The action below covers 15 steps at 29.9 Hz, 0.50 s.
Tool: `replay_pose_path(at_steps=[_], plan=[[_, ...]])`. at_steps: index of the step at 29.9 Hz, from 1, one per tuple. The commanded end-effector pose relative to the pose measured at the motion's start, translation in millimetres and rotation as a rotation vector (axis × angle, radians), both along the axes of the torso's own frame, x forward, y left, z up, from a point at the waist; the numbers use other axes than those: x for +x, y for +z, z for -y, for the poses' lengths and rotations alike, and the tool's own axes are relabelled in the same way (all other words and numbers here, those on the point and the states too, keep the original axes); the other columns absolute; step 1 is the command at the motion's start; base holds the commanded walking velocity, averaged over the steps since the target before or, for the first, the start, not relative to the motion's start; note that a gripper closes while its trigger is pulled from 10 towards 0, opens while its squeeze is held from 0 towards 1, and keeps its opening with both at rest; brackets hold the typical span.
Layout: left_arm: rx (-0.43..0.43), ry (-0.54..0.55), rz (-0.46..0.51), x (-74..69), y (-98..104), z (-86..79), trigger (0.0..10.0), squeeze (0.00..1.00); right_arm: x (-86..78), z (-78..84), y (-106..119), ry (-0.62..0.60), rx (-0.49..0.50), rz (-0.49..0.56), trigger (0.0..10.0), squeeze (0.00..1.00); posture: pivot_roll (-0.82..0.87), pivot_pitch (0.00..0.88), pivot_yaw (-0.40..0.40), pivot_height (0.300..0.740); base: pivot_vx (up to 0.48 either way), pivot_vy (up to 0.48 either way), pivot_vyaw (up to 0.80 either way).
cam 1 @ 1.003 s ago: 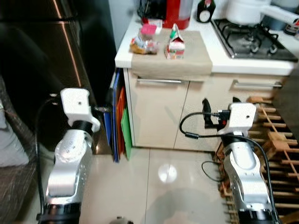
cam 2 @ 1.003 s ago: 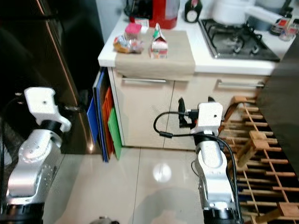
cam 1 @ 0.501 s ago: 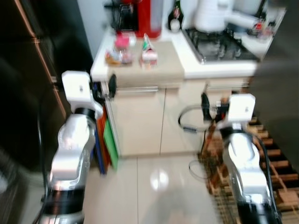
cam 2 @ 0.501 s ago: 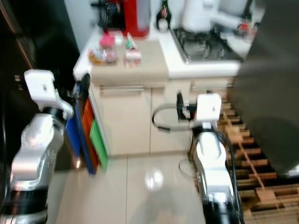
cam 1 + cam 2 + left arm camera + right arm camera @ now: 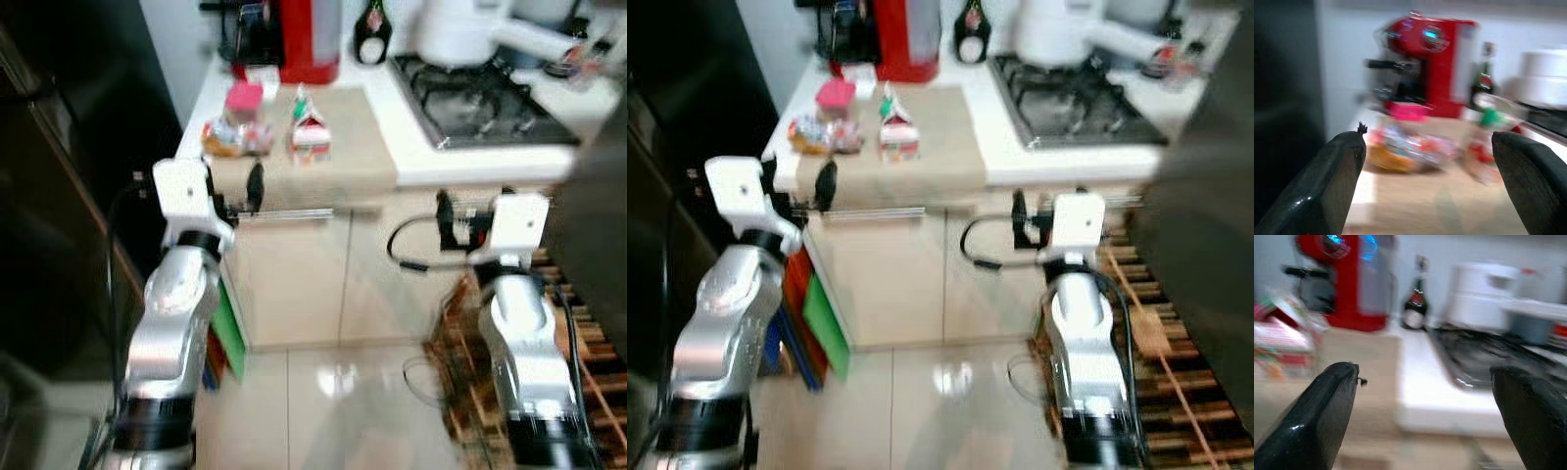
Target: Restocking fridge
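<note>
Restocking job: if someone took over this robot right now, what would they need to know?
Left gripper: open, empty, raised at the counter's front edge, facing the groceries.
Right gripper: open, empty, held before the cabinet below the stove.
Small carton and bagged snack with pink lid stand on the beige mat, in front of the red coffee machine.
Done: nothing picked up.
Left: grasp both items, carry them to the dark fridge on the robot's left.

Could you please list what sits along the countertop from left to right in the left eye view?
Bagged snack with pink lid → small carton → gas hob. Behind them, in the same direction: red coffee machine → dark bottle → white pot.
</note>
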<state>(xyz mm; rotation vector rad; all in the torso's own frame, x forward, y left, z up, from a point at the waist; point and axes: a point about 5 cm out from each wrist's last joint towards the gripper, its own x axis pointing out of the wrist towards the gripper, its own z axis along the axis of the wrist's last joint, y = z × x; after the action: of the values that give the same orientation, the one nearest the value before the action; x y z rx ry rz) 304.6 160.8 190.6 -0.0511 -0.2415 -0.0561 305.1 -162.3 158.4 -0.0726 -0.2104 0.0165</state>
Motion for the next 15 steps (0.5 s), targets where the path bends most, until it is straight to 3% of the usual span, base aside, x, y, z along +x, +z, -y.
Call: replay_pose_path(at_steps=[1,13,15], plan=[[-0.008,0.018,-0.007,0.6,-0.8,-3.2,10.0,0.00,-1.5,-2.8,-1.7,0.019,-0.008,-0.007,10.0,0.34,-0.04,0.000,0.038,0.740,0.480,0.000,0.00],[-0.003,0.036,0.029,2.5,6.3,-7.4,10.0,0.00,-0.7,-4.0,1.3,0.026,-0.008,0.008,10.0,0.33,-0.05,0.000,0.035,0.740,0.480,0.000,0.00],[-0.003,0.058,0.042,3.4,9.1,-11.1,10.0,0.00,-1.0,-3.6,2.1,0.026,-0.008,0.013,10.0,0.33,-0.05,0.000,0.035,0.740,0.189,0.000,0.00]])
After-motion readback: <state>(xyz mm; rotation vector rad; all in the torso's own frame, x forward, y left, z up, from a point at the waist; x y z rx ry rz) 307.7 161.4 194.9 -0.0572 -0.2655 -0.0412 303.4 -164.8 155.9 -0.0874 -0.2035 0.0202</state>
